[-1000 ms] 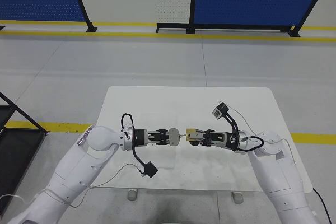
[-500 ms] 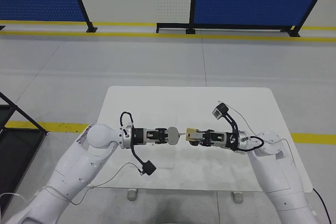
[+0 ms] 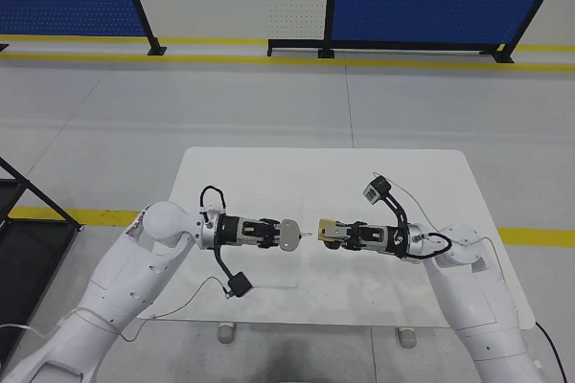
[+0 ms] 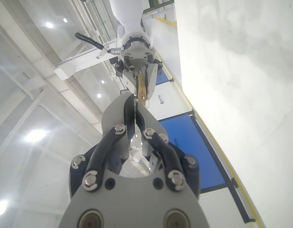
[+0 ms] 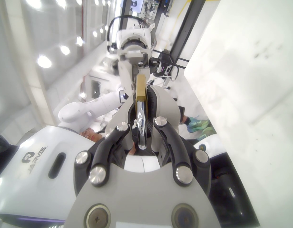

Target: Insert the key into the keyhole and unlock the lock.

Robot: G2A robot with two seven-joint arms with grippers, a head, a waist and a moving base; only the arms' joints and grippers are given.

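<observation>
My left fingers (image 4: 114, 116) grip the key (image 3: 305, 233); my right fingers (image 5: 169, 106) clamp the brass padlock (image 3: 328, 231) at its 3 o'clock, above the table (image 3: 412, 182). Key tip and padlock are near but apart, so I judge insertion and turning are not yet done.

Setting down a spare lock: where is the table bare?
The table is bare along its far edge beyond the arms and its near edge between them. Crowded mid-table: left end effector with key faces right end effector with lock.
</observation>
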